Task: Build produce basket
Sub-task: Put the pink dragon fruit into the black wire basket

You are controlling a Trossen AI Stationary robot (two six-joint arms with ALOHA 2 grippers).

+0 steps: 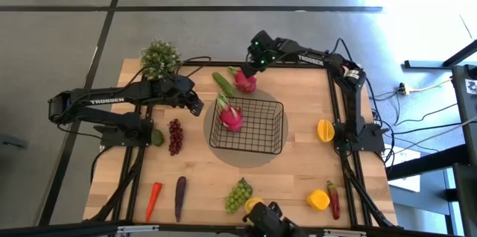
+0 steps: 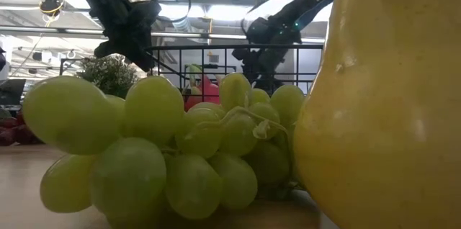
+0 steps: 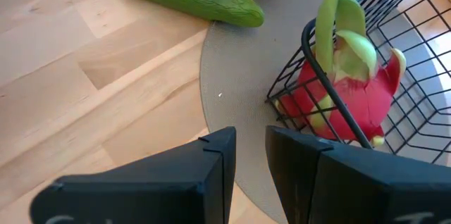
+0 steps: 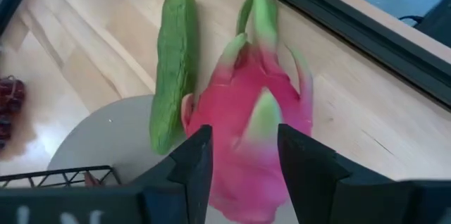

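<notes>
While the right end effector [image 1: 252, 68] hangs over the second dragon fruit [image 4: 250, 136] | fingers astride, not yet clamped | fruit beyond basket [image 1: 274, 138] far rim, leaf tips pointing away from basket | left end effector [image 1: 195, 106] narrow, empty, farther

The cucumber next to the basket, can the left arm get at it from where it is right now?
Probably yes. The cucumber lies on bare wood just outside the basket, uncovered. The left tool hangs empty close by, with nothing between. The right tool hovers over a dragon fruit beside it, which could crowd the approach.
</notes>
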